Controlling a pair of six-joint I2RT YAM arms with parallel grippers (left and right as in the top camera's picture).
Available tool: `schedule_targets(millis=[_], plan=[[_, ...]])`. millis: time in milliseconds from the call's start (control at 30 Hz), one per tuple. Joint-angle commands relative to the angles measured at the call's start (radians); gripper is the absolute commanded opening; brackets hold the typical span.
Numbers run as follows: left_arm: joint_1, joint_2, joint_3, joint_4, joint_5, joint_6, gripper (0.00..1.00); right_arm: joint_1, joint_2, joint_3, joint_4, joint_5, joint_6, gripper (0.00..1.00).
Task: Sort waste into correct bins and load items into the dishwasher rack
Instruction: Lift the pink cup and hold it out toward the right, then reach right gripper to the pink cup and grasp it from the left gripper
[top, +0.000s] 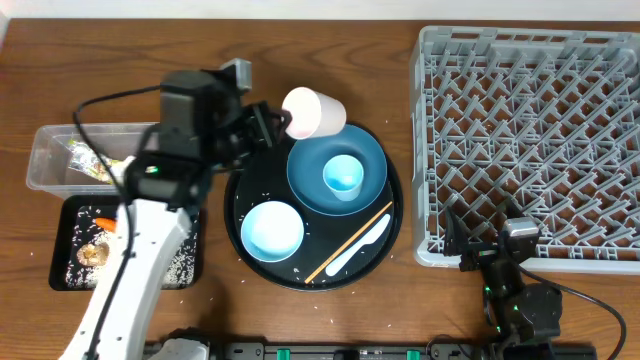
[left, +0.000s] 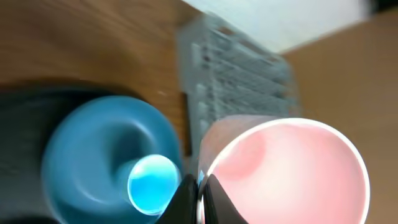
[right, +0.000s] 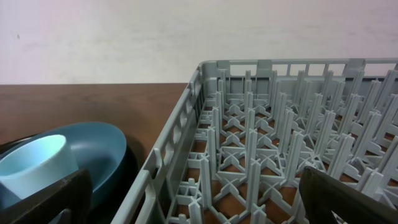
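My left gripper (top: 281, 121) is shut on the rim of the pale pink cup (top: 314, 112) and holds it tipped on its side above the far edge of the round black tray. In the left wrist view the jaws (left: 198, 200) pinch the pink cup's (left: 286, 168) wall. The dark-blue plate (top: 305, 165) carries the light blue cup (top: 343, 177). The white/light-blue bowl (top: 272, 230), white spoon (top: 365, 243) and chopstick (top: 340, 252) lie on the tray. The grey rack (top: 530, 130) stands at the right. My right gripper (top: 490, 250) is open and empty at its near-left corner.
The clear tub (top: 50, 150) at far left holds the green-yellow wrapper (top: 86, 158). The flat black tray (top: 190, 262) holds the carrot (top: 105, 222), brown lump (top: 93, 256) and rice grains. The round black tray (top: 236, 200) has scattered grains. The right wrist view shows the rack wall (right: 168, 162) and plate (right: 102, 146).
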Motion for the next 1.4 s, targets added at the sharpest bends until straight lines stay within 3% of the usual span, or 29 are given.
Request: schedule_targets(millis=[0,167,367,433,567,733,833,1000,1200,1367], plan=[[0.064,0.019,0.019,-0.006,0.438,0.063,0.06,-0.010,-0.003,-0.001,-0.004,0.000,0.005,0.99],[0.098,0.081,0.018,-0.010,0.695,0.130,0.06,-0.010,-0.003,-0.001,-0.004,0.000,0.005,0.99],[0.074,0.181,0.018,-0.009,0.796,0.185,0.06,-0.010,-0.003,-0.001,-0.003,-0.008,0.007,0.99],[0.064,0.214,0.018,-0.009,0.834,0.245,0.06,-0.010,-0.003,-0.001,0.000,-0.047,0.081,0.99],[0.066,0.270,0.018,-0.001,0.843,0.280,0.06,-0.010,-0.003,-0.001,0.045,-0.198,0.404,0.99],[0.077,0.305,0.018,0.014,0.847,0.280,0.06,-0.010,0.010,0.000,0.256,-0.594,0.379,0.99],[0.080,0.306,0.018,0.045,0.851,0.277,0.06,-0.010,0.051,0.021,0.292,-0.636,0.519,0.99],[0.080,0.306,0.018,0.074,0.850,0.233,0.06,-0.017,0.228,0.159,0.294,-0.731,0.596,0.99],[0.080,0.306,0.018,0.085,0.850,0.233,0.06,-0.017,0.642,0.526,0.303,-1.068,0.577,0.99],[0.080,0.306,0.018,0.085,0.850,0.233,0.06,-0.017,0.900,0.734,0.303,-1.182,0.648,0.99]])
